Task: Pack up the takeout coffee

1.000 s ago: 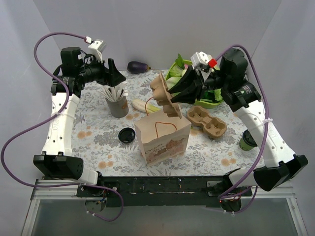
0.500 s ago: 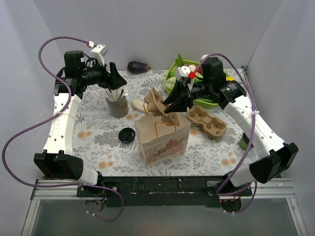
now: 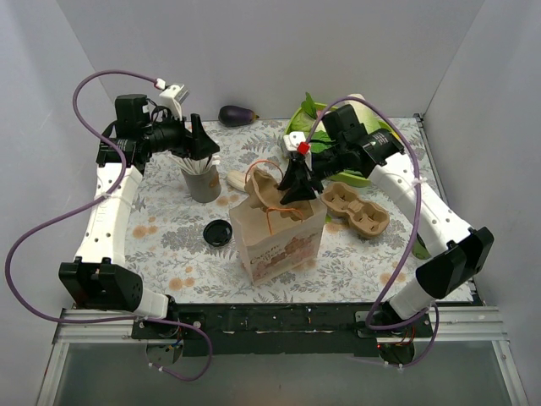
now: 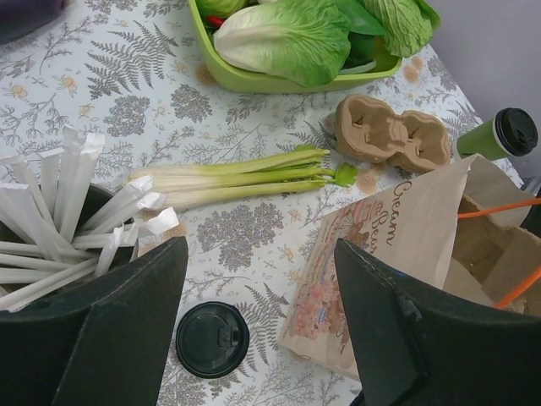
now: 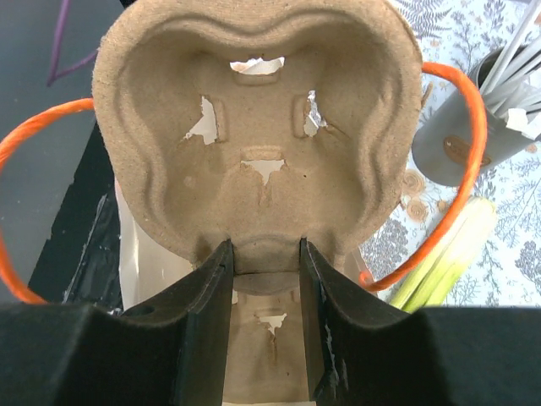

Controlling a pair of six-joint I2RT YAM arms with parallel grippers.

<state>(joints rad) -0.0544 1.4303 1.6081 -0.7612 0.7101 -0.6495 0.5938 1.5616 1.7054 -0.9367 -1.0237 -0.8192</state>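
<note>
The takeout coffee [image 4: 499, 137] is a green cup with a black lid, standing at the table's right side; in the top view only a sliver of it [image 3: 420, 249] shows behind my right arm. My right gripper [image 3: 296, 189] is shut on a brown pulp cup carrier [image 5: 254, 127] and holds it upright in the open mouth of the paper bag [image 3: 279, 241], between the orange handles. The fingers [image 5: 207, 288] pinch the carrier's middle tab. My left gripper [image 3: 203, 144] is open and empty, above the grey cup of stirrers [image 3: 203, 180].
A second pulp carrier [image 3: 356, 208] lies right of the bag. A loose black lid [image 3: 218, 232] lies left of it. A bunch of celery, a green tray of lettuce [image 4: 296, 82] and an eggplant [image 3: 237, 115] lie behind.
My right arm has moved down with the carrier, from just above the bag into its mouth. My left gripper has moved slightly down.
</note>
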